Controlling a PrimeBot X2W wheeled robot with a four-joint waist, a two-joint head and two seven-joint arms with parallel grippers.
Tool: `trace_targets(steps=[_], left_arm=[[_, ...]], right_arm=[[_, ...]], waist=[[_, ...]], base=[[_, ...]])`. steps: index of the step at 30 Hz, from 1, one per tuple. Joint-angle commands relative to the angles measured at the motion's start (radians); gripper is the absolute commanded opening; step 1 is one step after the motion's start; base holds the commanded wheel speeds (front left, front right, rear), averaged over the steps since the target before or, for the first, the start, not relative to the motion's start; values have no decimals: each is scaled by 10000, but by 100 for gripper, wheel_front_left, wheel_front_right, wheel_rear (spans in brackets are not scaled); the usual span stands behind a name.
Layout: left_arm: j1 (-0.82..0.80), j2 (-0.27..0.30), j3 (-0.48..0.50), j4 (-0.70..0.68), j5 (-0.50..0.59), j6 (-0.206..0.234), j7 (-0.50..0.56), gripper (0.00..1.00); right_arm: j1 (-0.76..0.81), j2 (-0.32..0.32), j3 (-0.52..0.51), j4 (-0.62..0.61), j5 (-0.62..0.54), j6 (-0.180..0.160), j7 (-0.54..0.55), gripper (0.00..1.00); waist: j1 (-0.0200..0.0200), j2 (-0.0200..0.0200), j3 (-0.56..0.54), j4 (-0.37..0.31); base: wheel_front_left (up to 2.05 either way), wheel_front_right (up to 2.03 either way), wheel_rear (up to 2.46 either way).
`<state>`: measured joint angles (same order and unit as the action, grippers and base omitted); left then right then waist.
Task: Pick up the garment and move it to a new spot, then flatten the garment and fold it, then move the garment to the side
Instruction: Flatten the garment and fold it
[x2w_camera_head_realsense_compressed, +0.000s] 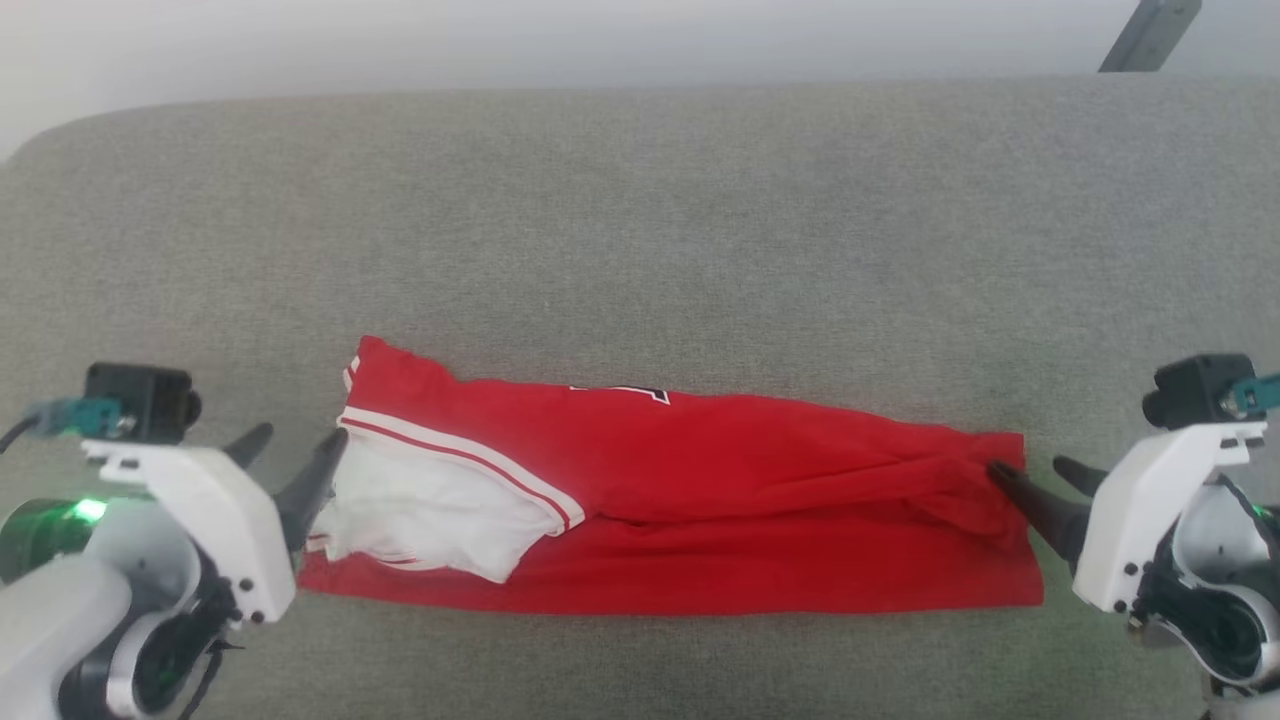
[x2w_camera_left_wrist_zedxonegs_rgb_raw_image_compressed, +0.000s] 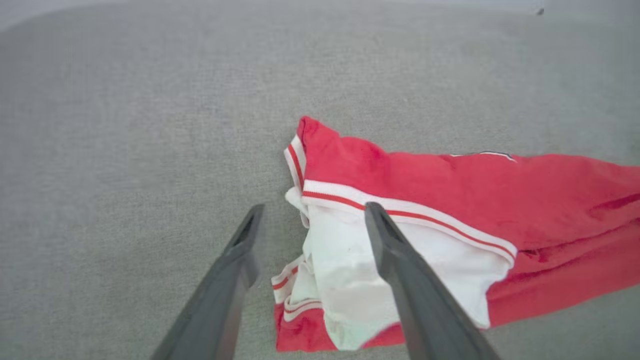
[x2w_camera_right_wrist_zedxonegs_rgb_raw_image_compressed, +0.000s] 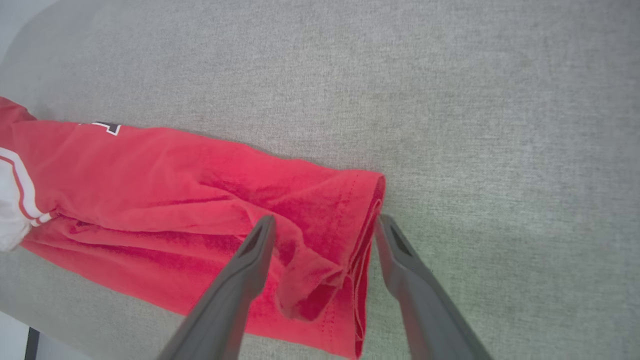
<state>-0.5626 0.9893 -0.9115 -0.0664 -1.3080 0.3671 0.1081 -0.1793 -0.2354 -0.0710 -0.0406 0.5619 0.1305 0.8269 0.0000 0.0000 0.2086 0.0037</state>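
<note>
- Garment (x2w_camera_head_realsense_compressed: 750, 500): soft red jersey knit, folded into a long narrow band w/ creases, lying flat at near-centre of the tabletop (x2w_camera_head_realsense_compressed: 640, 220), which has a grey woven cloth cover.
- Long axis runs L–R across head view; white sleeve (x2w_camera_head_realsense_compressed: 430, 510) w/ red-white striped trim at robot's left end, stitched hem (x2w_camera_head_realsense_compressed: 1022, 570) at right end.
- Left pincer (x2w_camera_head_realsense_compressed: 300, 440): spread wide, gripping nothing, at sleeve edge.
- Right pincer (x2w_camera_head_realsense_compressed: 1028, 465): spread wide, straddling hem, gripping nothing.

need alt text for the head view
A red shirt, folded into a long band, lies on a grey surface, white sleeve at its left end. The left tool and right tool stand open, one at each end.
</note>
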Motion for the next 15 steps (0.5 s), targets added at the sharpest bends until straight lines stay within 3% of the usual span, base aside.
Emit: trace_targets(steps=[1,8,15], left_arm=[[355,54,119,69,243,-73,-649,100],[1361,-56,809,392,417,-179,-3143,100],[2294,-800,2194,940,1073,-540,-3736,100]], right_arm=[[148,29,-130,26,9,4,-62,100],[251,5,-562,384,-114,4,115,100],[-39,-23,-866,1111,35,4,299,100]], waist=[[0,0,-38,49],[0,0,-43,311],[0,0,55,727]], base=[[0,0,0],[0,0,0],[0,0,0]])
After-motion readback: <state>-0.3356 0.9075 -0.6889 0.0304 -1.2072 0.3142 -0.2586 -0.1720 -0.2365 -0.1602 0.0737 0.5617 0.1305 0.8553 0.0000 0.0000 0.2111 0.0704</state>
